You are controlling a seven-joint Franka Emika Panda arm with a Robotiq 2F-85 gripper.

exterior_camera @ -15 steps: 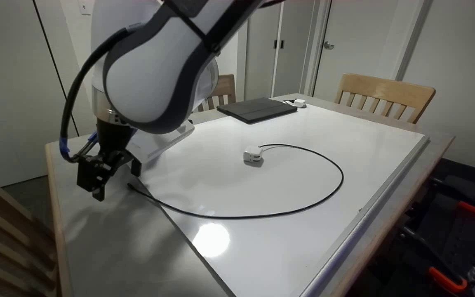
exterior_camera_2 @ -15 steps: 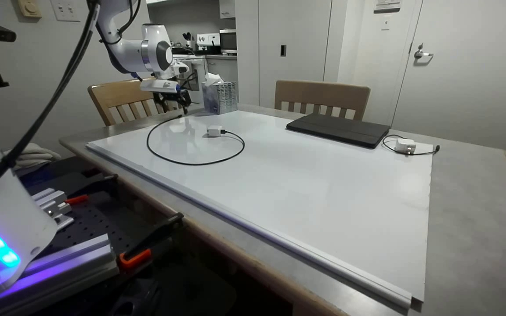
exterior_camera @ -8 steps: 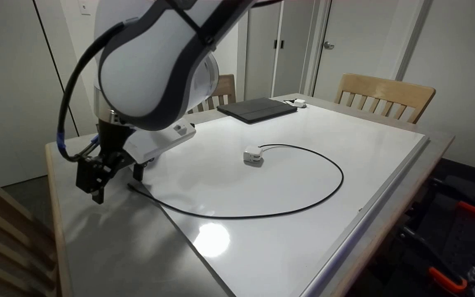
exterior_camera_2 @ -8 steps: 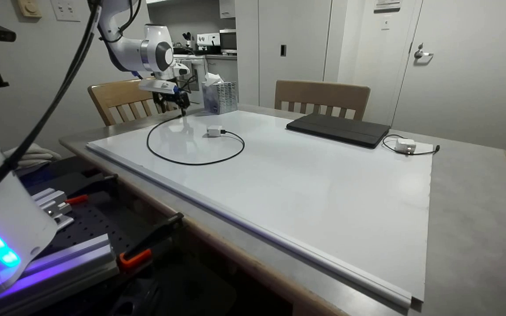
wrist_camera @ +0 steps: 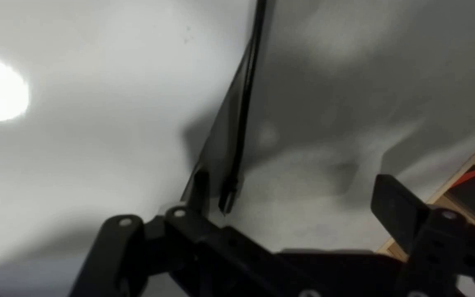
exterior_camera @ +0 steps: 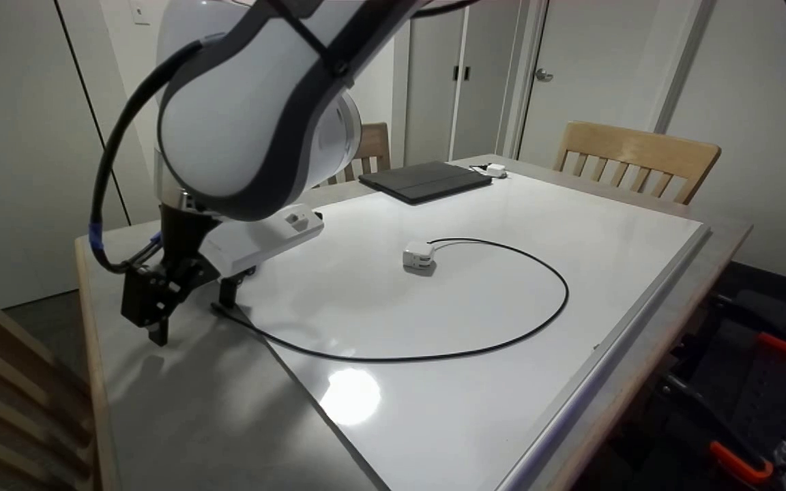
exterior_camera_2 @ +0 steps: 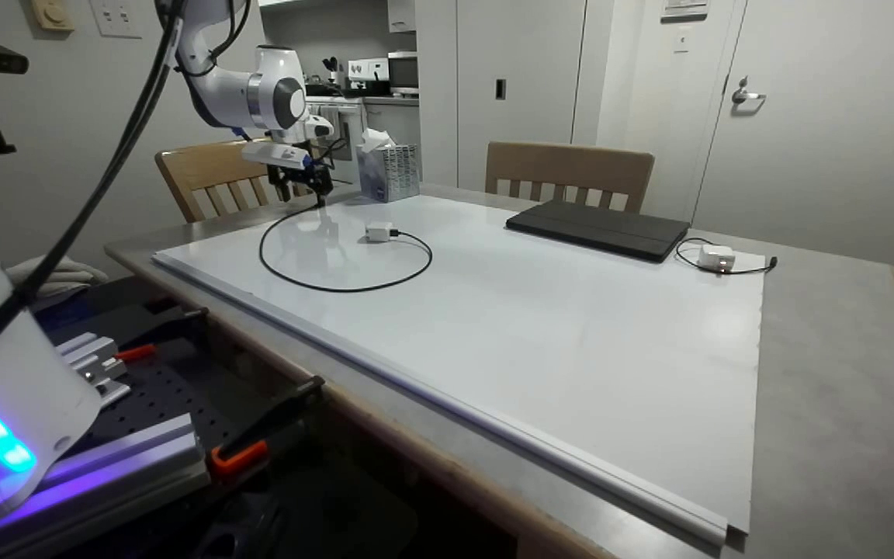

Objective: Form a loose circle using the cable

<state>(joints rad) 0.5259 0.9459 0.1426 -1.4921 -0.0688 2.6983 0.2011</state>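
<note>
- Cable (exterior_camera: 393, 359): lies in a broad open curve on the whiteboard (exterior_camera_2: 532, 334), its plug (wrist_camera: 228, 198) past the edge, over the grey table (exterior_camera: 195, 409). Circle not closed.
- Charger block (exterior_camera: 417, 255), white: joined to the cable's other end, on the whiteboard, well apart from the plug.
- Position of plug: in the wrist view, between my fingers, much nearer the whiteboard-side one; contact cannot be confirmed.
- Gripper (wrist_camera: 293, 187): mine stands with its jaws spread wide, low at the table, nothing held.
- Step in hand, in my judgement: taking the plug end. I should centre on it before closing, or the near finger will likely shove it aside.
- Advised after that: grip lightly just behind the tip, lift little, and sweep the end slowly round toward the charger block; a hard pull could drag the block and flatten the curve.
</note>
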